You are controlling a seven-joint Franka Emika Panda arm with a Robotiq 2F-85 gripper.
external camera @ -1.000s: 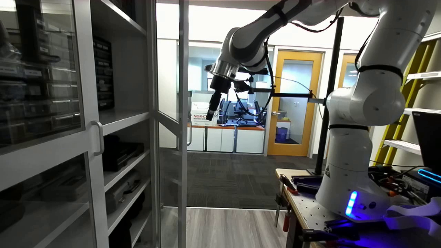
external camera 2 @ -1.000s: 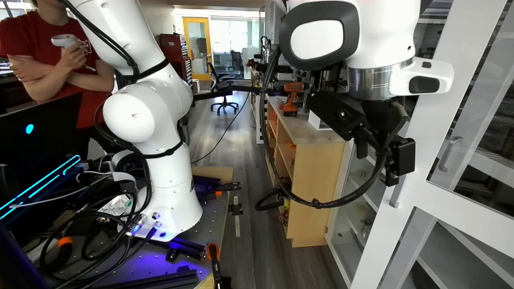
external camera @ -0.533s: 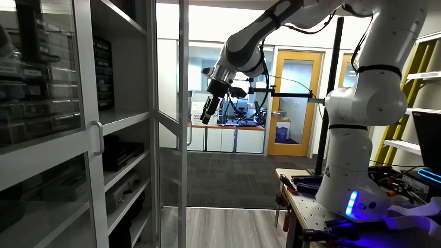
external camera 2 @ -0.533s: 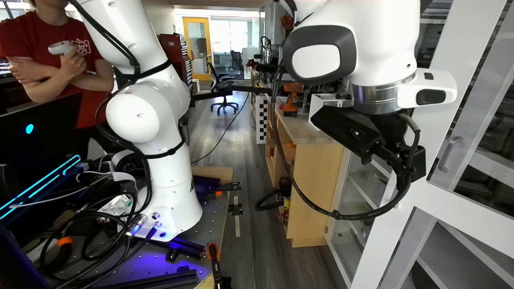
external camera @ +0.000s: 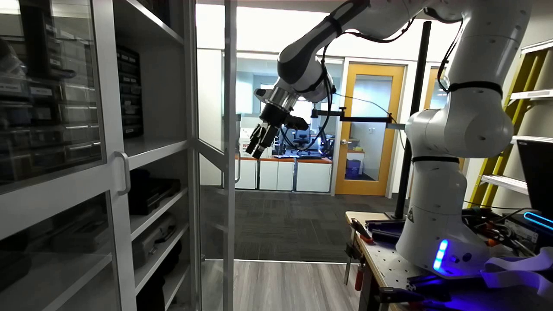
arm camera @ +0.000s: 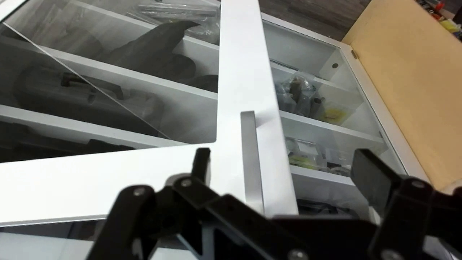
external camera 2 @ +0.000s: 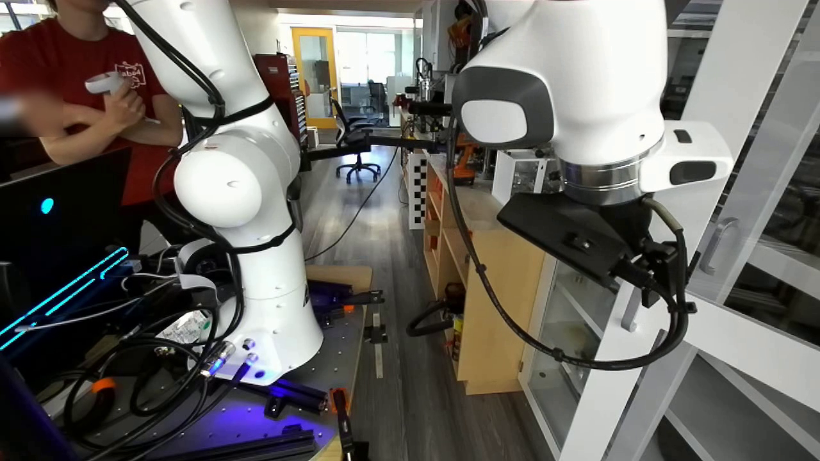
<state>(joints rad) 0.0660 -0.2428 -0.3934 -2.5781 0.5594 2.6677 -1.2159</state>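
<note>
The pincer [arm camera: 283, 164] is spread wide, holding nothing. In the wrist view, a grey handle [arm camera: 251, 155] appears within its gap, fixed to a white door [arm camera: 243, 68]; shelves [arm camera: 361, 134] show behind.

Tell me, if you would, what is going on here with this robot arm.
The robot arm has its tool open, pointed toward a white-framed glass cabinet door. In the wrist view, the door's handle shows between the fingertips, but nothing is gripped, and whether they touch it I cannot tell. In an exterior view, a person in a red shirt holds a white handheld device.
</note>
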